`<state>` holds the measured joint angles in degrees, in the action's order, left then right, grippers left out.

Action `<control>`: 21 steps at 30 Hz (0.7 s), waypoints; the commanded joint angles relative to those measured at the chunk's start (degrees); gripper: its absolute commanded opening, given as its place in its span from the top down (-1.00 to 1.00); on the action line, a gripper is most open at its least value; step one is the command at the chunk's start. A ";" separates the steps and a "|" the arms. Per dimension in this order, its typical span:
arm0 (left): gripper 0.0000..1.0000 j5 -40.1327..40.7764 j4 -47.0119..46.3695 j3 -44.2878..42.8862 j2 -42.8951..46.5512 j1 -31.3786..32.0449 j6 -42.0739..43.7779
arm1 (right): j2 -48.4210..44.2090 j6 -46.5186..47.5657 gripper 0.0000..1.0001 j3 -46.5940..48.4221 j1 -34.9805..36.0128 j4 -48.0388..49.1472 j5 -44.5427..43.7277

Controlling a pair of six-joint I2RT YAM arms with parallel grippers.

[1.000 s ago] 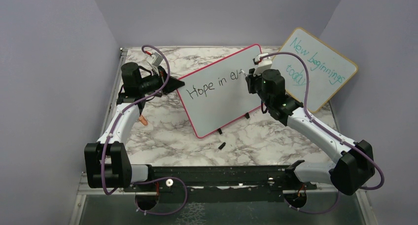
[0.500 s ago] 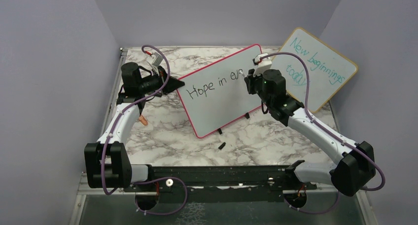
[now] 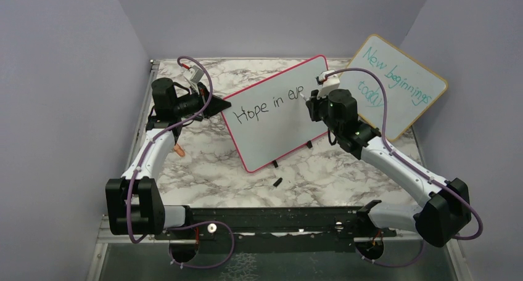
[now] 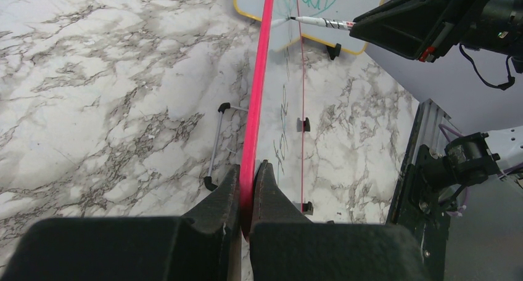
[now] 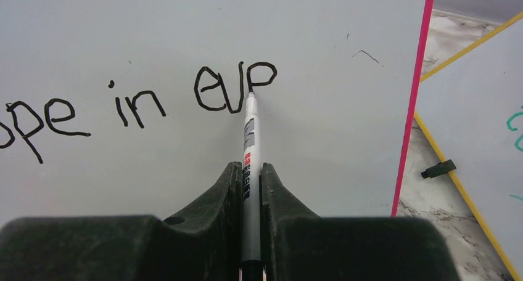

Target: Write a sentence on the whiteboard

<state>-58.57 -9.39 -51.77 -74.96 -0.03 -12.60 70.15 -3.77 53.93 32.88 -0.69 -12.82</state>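
Right wrist view looks straight at the writing: black strokes on the whiteboard (image 5: pixel 345 145) read "ope in ev" and then a looped letter shaped like a "p", with the "H" cut off at the left edge. The right gripper (image 5: pixel 250 168) is closed narrowly around a slim white marker (image 5: pixel 249 139), whose tip touches the board at the foot of that last letter. The marker barrel carries a small red and grey label with print too fine to read.

From the top external view the sentence (image 3: pixel 271 106) reads "Hope in ev" plus the unfinished letter, in one slanting line across the upper half of the board. The whiteboard stands tilted on small black feet near the middle of the marble table (image 3: pixel 203 170), between the two arms. The left gripper (image 4: pixel 248 170) is pinched tight on the board's pink-red frame at its left edge, fingers on either face.

Behind the board on the right stands a wooden-framed board (image 3: pixel 401 87) with teal writing, "New beginnings today". A small black cap (image 3: pixel 277 182) lies on the table in front of the whiteboard
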 commanded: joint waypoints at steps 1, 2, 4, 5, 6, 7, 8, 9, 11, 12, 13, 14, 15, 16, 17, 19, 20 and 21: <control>1.00 4.07 6.22 1.89 -2.40 0.65 9.28 | -0.28 -0.89 0.99 -1.33 -0.06 -3.56 -0.62; 1.00 4.07 6.22 1.86 -2.44 0.65 9.30 | -0.21 -0.88 0.99 -1.35 -0.10 -3.72 -1.07; 1.00 4.07 6.23 1.84 -2.46 0.65 9.27 | -0.11 -0.76 0.99 -1.37 -0.10 -4.16 -2.22; 1.00 4.07 6.22 1.85 -2.46 0.65 9.27 | -0.10 -0.61 0.99 -1.36 -0.10 -4.30 -3.07; 1.00 4.05 6.25 1.85 -2.45 0.65 9.26 | -0.10 -0.55 0.99 -1.37 -0.10 -4.32 -3.77; 1.00 4.06 6.25 1.85 -2.46 0.65 9.28 | -0.22 -0.46 0.99 -1.35 -0.10 -4.32 -4.35; 1.00 3.97 6.24 1.85 -2.47 0.65 9.34 | -0.39 -0.34 0.99 -1.45 -0.10 -4.19 -4.76; 1.00 3.96 6.27 1.85 -2.47 0.65 9.31 | -0.44 -0.16 0.99 -1.39 -0.11 -4.09 -4.96; 1.00 3.99 6.23 1.85 -2.34 0.65 9.30 | -0.39 -0.14 0.99 -1.20 -0.10 -4.12 -5.49; 1.00 3.99 6.22 1.85 -2.38 0.65 9.34 | -0.25 -0.12 0.99 -1.18 -0.08 -4.02 -5.50; 1.00 3.99 6.22 1.85 -2.37 0.65 9.35 | -0.12 -0.24 0.99 -1.11 -0.10 -4.01 -5.74; 1.00 3.99 6.28 1.85 -2.34 0.63 9.27 | -0.04 -0.37 0.99 -1.03 -0.10 -3.92 -6.06; 1.00 3.94 6.23 1.85 -2.38 0.65 9.30 | 0.06 -0.44 0.99 -1.08 -0.17 -3.69 -6.40; 1.00 3.98 6.25 1.85 -2.34 0.65 9.33 | 0.00 -0.59 0.99 -1.04 -0.11 -3.21 -6.83; 1.00 3.98 6.26 1.85 -2.29 0.65 9.32 | -0.06 -0.58 0.99 -1.04 -0.10 -2.90 -6.98; 1.00 3.99 6.25 1.85 -2.25 0.65 9.30 | -0.31 -0.62 0.99 -1.07 -0.08 -1.91 -7.33; 1.00 3.96 6.25 1.85 -2.24 0.65 9.28 | -0.35 -0.68 0.99 -1.06 -0.12 -1.60 -7.57; 1.00 3.98 6.27 1.85 -2.34 0.65 9.30 | -0.48 -0.74 0.98 -0.85 -0.14 -1.49 -7.69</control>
<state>-58.59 -9.28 -51.83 -74.96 -0.03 -12.60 69.95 -4.08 53.74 32.88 -3.09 -18.02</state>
